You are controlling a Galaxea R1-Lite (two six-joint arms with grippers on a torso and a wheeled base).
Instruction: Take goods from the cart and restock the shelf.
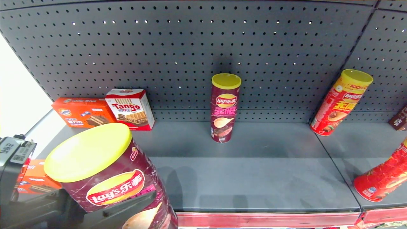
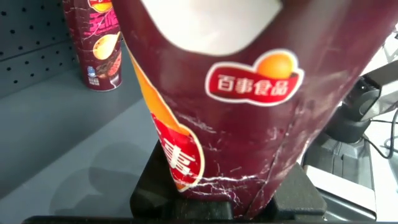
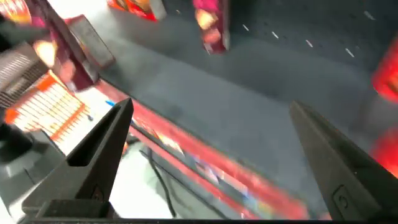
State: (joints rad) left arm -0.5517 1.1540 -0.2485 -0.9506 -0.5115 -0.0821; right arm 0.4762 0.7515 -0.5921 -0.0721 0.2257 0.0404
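Here, the left gripper [image 2: 227, 193] is clamping the maroon chips can [image 1: 108, 178] around the middle of its body, its jaws closed against both sides. One dark finger [image 1: 130, 203] is crossing the front of the can; the other is hiding behind it. The can's base is cut off at the lower edge of the head view, so the bottom end cannot be made out. Its long axis is running close to upright but leaning, with the yellow lid [image 1: 87, 151] pointing up and toward the left. The can is hanging at the left front corner of the shelf [image 1: 254, 171], near the red front edge.

The right gripper [image 3: 217, 168] is hovering over the front edge of the shelf, jaws spread wide and holding nothing.

On the shelf, a second maroon can [image 1: 225, 108] is standing upright near the pegboard back panel [image 1: 190, 47]. A red can [image 1: 341, 101] is standing to its right, and another red can [image 1: 381, 178] is being cropped by the right border. An orange box [image 1: 82, 112] and a wafer box [image 1: 130, 108] are sitting side by side at the rear left.
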